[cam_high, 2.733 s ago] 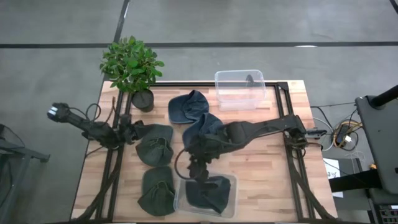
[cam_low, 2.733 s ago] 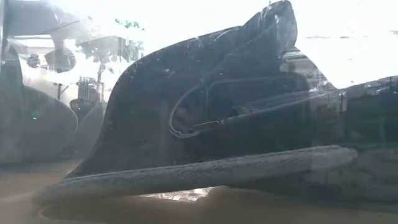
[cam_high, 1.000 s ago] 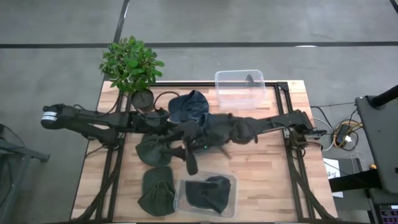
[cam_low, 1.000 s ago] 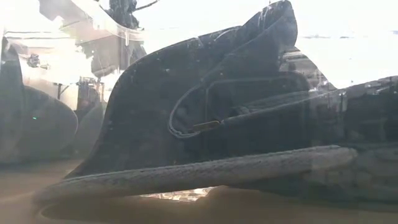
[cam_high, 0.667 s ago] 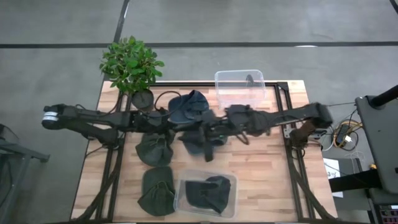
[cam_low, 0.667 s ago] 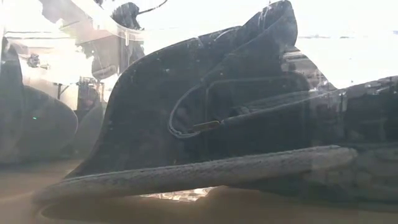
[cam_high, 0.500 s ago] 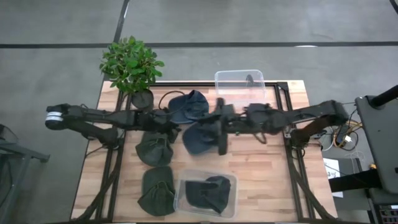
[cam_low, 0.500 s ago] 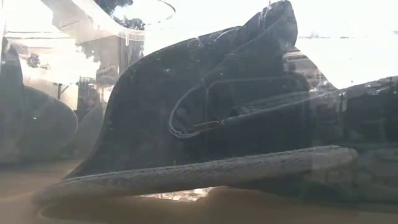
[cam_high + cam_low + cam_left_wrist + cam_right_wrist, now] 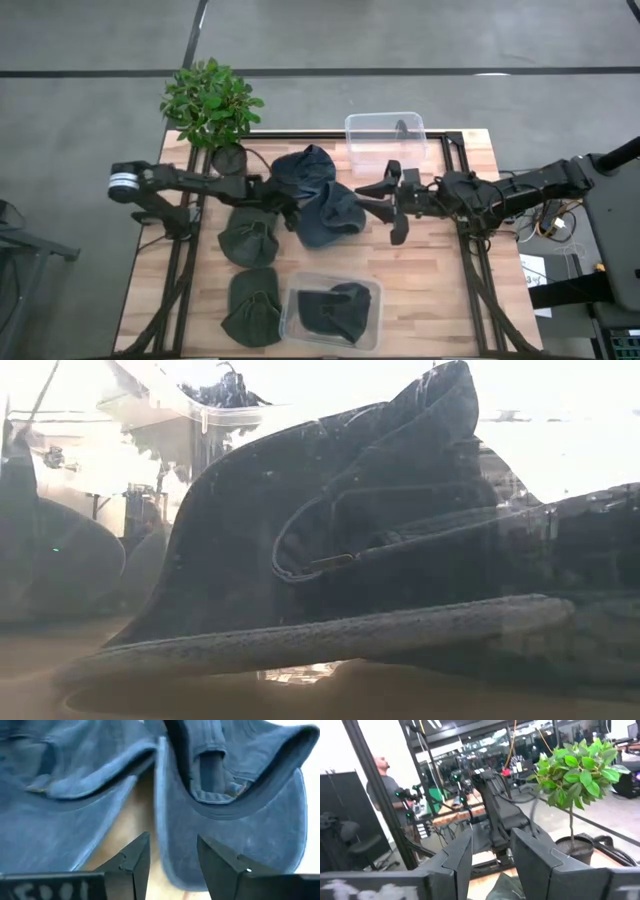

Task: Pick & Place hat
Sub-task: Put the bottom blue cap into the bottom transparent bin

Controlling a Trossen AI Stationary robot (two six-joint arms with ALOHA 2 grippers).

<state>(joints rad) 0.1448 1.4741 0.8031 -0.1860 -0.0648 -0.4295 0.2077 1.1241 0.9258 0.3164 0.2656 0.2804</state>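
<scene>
Two blue hats lie mid-table, one (image 9: 305,170) farther back and one (image 9: 330,215) nearer, brims on the wood. My left gripper (image 9: 291,216) reaches in low from the left and is open. In its wrist view (image 9: 172,865) the fingers stand on either side of the nearer hat's brim edge (image 9: 160,840); I cannot tell whether they touch it. My right gripper (image 9: 388,205) hangs open right of the hats with nothing between its fingers (image 9: 492,855). A dark hat (image 9: 330,312) lies in a clear bin (image 9: 372,330) near the front edge and fills the low view (image 9: 320,560).
Two green hats (image 9: 248,240) (image 9: 252,308) lie left of the front bin. A potted plant (image 9: 210,100) stands at the far left corner. A second clear bin (image 9: 385,140) sits at the far edge. Bare wood shows at the near right. A person shows in the room (image 9: 382,785).
My right gripper has swung away from the middle of the table toward the right and far edges, turning from pointing at the near edge to level, facing left. It now stands clear of the nearer blue hat, which it had covered.
</scene>
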